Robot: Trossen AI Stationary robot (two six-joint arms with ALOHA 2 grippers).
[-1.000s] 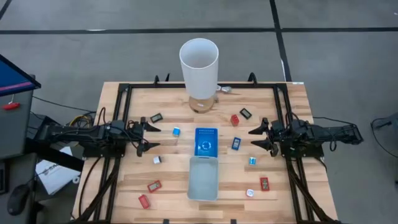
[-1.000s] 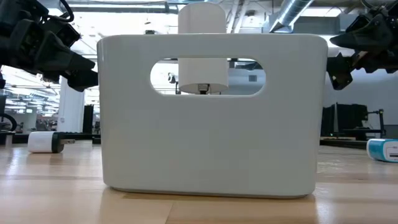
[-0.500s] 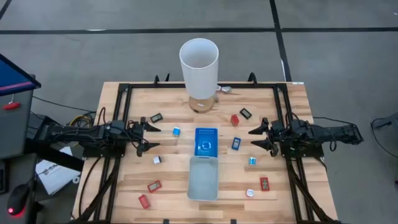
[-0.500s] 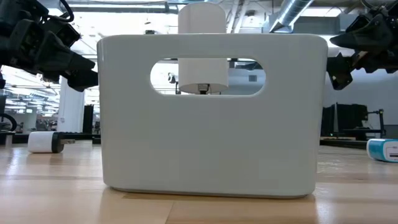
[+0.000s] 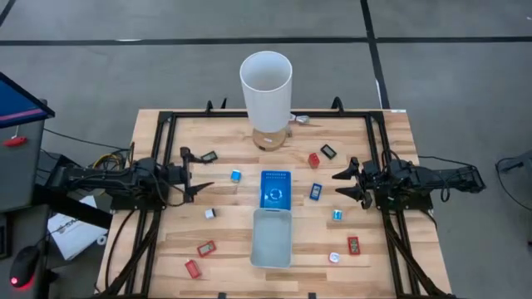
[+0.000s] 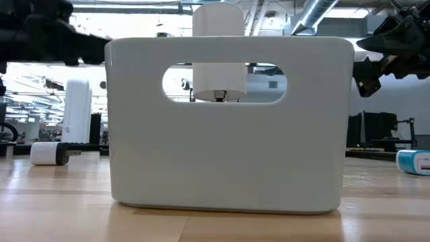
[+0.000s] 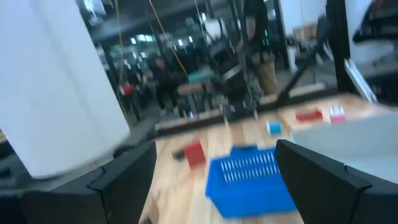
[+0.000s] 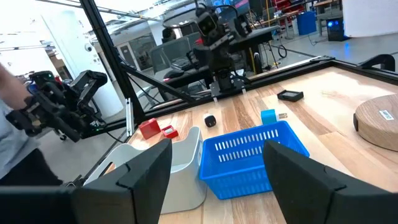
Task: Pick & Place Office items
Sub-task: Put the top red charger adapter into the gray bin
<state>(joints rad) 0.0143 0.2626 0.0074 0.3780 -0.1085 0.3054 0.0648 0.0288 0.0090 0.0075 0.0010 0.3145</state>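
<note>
The office items lie scattered on the wooden table: a black piece, a blue-and-white piece, a red piece, a blue piece and several more. My left gripper is open and hovers left of the blue tray; the left wrist view shows the scene blurred, my left gripper facing that tray. My right gripper is open and hovers right of the tray, near the blue piece. Neither gripper touches anything.
A pale grey tray stands just nearer than the blue tray and fills the low view. A tall white cylinder stands on a round wooden base at the far edge. A black frame runs around the tabletop.
My left gripper has rolled about its wrist, its fingers open as wide as before. In the low view it has risen and blurs. The right arm and all pieces have kept still.
</note>
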